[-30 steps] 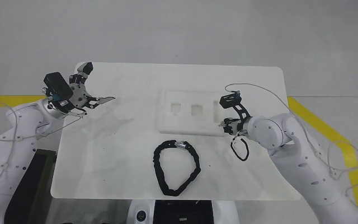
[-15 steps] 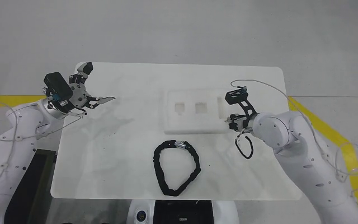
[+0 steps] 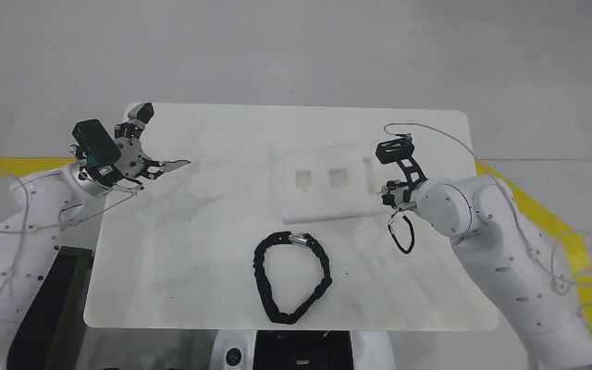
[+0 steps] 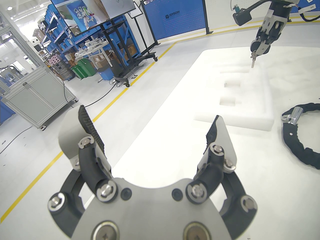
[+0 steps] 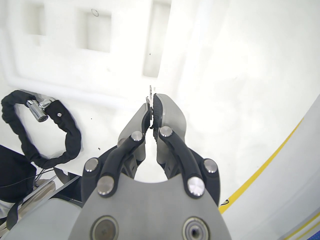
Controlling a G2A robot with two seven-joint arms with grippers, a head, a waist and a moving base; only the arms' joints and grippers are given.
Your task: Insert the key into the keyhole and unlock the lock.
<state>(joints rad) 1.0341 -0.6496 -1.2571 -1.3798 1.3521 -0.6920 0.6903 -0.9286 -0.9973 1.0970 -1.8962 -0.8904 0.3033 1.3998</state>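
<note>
A black sleeved chain lock [image 3: 292, 276] lies looped at the table's front middle, its metal lock cylinder [image 3: 299, 240] at the top of the loop. In the right wrist view the cylinder [image 5: 40, 112] points toward the camera. My right gripper [image 5: 150, 102] is shut on a small metal key [image 5: 150, 91], whose tip sticks out past the fingertips. It hangs over the right end of the white foam tray [image 3: 319, 208], and the left wrist view shows the key [image 4: 252, 61] pointing down above the tray. My left gripper [image 3: 171, 166] stands open and holds nothing at the table's left edge.
The foam tray has three recesses, with a small ring [image 5: 94, 12] lying in the middle one. A black cable loop [image 3: 400, 236] hangs under the right wrist. Bare table lies between the left gripper and the tray, and in front of the tray on the right.
The right gripper has moved right and slightly back with the key. The foam tray has slid to the right along with it. The left arm and the chain lock have kept still.
</note>
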